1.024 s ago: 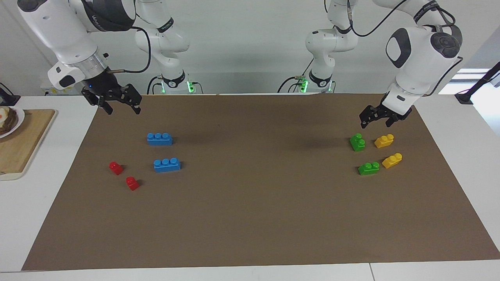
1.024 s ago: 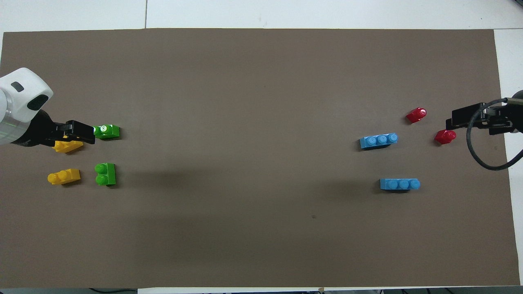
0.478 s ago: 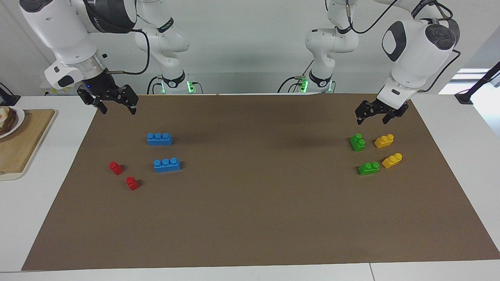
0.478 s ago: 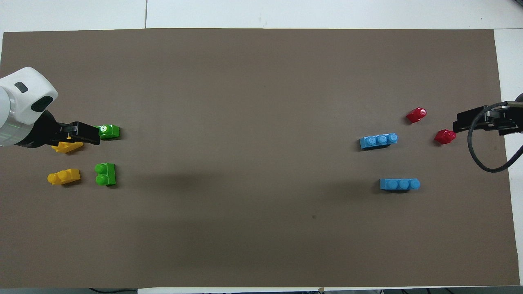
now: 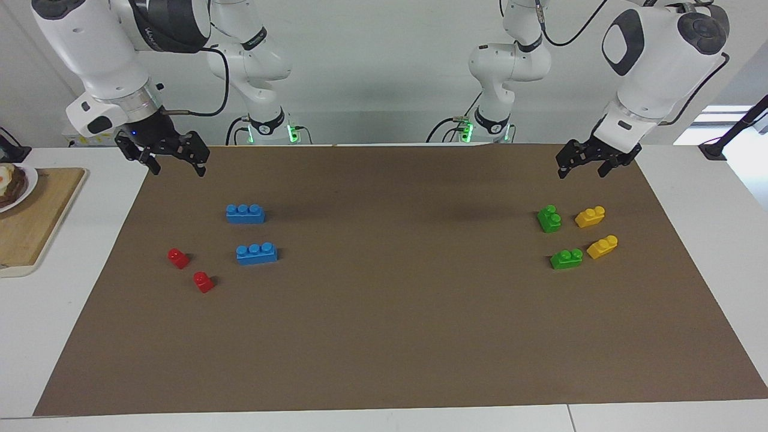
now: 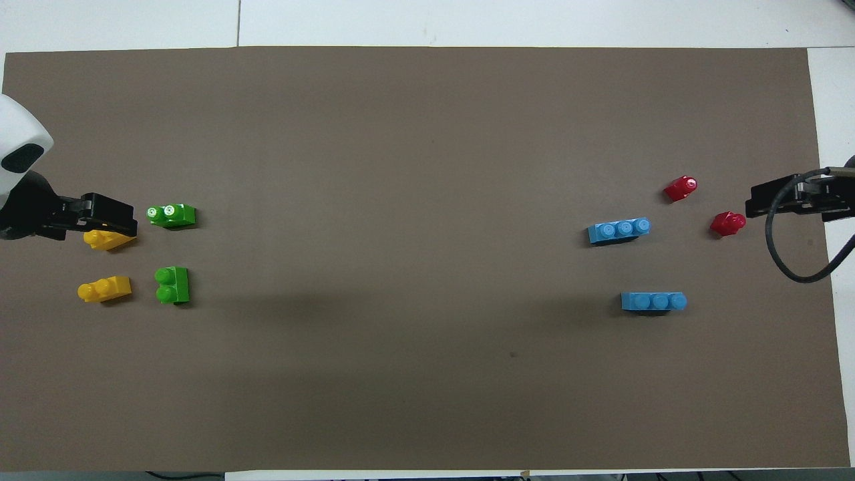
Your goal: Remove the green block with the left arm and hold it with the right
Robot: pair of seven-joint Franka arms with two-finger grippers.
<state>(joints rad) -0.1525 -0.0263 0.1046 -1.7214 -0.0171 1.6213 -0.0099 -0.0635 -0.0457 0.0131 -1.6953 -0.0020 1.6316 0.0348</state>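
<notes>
Jaws are seen spread apart and empty on both grippers in the facing view. The left gripper (image 5: pixel 585 167) is held in the air over the brown mat (image 5: pixel 396 336), above a yellow brick and clear of the green block (image 5: pixel 549 218). The right gripper (image 5: pixel 174 162) is held over the mat's side edge at the right arm's end, waiting. The green block, a glossy moulded brick with two round studs, is set flat, its long axis running roughly toward the robots. A second green brick (image 5: pixel 566 258) lies farther out, yellow bricks (image 5: pixel 590 216) just beside both.

From overhead, the green block (image 6: pixel 172 284) is seen with studs stacked along the near-far line, open mat toward the table's middle. The left gripper (image 6: pixel 100 212) overlaps a yellow brick (image 6: pixel 107 239) near the mat's edge. Blue bricks (image 6: pixel 619 230) and red bricks (image 6: pixel 681 188) lie near the right gripper (image 6: pixel 778 198).
</notes>
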